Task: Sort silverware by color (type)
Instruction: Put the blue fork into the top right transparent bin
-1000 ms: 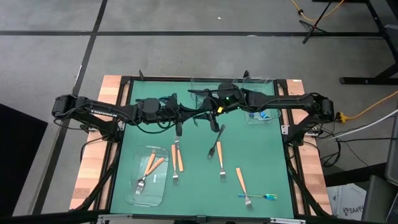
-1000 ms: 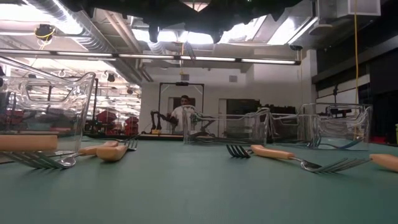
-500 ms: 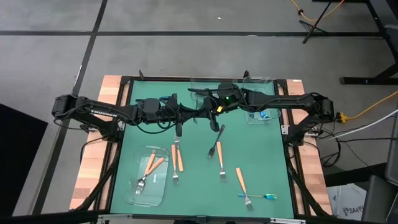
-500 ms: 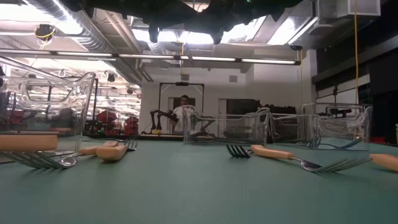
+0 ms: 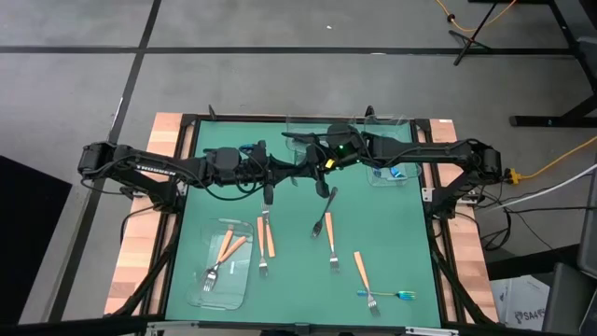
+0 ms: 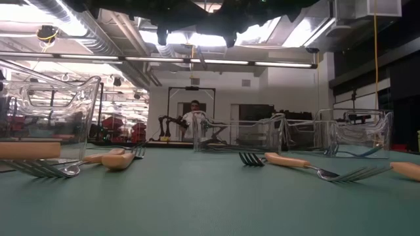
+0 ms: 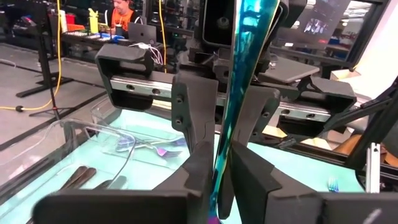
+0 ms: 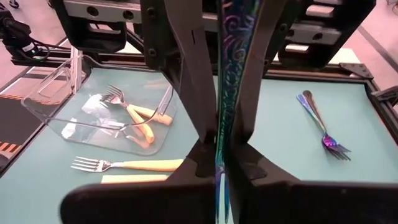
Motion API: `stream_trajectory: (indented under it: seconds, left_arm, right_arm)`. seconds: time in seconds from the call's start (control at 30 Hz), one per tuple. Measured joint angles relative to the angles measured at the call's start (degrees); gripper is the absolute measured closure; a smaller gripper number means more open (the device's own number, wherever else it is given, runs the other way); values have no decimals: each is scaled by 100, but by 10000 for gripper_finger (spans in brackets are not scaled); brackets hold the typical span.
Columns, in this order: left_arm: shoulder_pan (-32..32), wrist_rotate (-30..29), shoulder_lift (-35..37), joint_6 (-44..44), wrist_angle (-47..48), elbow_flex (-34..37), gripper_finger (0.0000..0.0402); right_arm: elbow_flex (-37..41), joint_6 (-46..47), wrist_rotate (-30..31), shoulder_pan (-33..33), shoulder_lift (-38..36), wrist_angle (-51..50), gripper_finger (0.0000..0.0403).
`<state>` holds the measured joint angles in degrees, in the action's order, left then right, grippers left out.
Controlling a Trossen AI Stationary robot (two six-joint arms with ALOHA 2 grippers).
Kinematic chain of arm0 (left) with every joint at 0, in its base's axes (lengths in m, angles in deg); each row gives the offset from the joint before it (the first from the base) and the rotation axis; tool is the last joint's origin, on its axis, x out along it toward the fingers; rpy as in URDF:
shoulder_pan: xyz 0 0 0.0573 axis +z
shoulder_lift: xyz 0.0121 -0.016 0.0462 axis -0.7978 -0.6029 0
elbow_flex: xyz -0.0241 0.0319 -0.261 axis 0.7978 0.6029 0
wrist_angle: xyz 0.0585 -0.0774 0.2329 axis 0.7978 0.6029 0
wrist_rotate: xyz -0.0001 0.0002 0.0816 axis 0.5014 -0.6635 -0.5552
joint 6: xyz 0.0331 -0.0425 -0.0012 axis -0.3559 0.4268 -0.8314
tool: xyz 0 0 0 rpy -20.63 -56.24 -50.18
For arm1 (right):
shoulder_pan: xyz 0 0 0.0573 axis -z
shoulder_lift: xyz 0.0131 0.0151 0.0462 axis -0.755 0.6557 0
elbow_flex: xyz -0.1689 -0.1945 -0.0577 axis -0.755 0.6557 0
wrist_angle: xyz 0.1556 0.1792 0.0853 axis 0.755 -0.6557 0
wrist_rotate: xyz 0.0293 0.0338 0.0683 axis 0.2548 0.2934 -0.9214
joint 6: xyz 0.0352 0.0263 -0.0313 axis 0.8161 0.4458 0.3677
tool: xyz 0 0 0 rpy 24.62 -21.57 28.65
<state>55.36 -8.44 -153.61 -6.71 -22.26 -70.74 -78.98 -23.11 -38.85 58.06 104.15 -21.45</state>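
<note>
Mid-air above the desk [image 5: 392,243], both arms are meeting: the right gripper [image 8: 224,146] is clamping its jaws on the iridescent utensil [image 8: 231,81], while the left gripper [image 7: 217,146] is parting narrowly around it, likely handing it over.

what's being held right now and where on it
An iridescent utensil runs between both grippers above the table's middle. The right gripper is shut on its shaft; the left gripper also straddles the shaft, jaws slightly apart. Which end cannot be told.
</note>
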Motion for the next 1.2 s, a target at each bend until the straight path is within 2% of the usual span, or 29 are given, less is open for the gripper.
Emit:
stream_trajectory:
  seconds: [0.3,0.7,0.93,1.2]
  left_arm:
    - [0,-10,0,-2,21,0,307]
    - [7,-12,0,-7,202,0,301]
    - [6,-9,0,-13,260,0,301]
    - [4,-8,0,-15,260,0,301]
  right_arm:
    - [-1,-1,163,50,-324,-588,402]
    - [-1,-58,1635,383,-1554,-2345,403]
    - [-1,8,1939,901,-2248,-3001,403]
    - [-1,66,1957,1771,-2751,-3770,403]
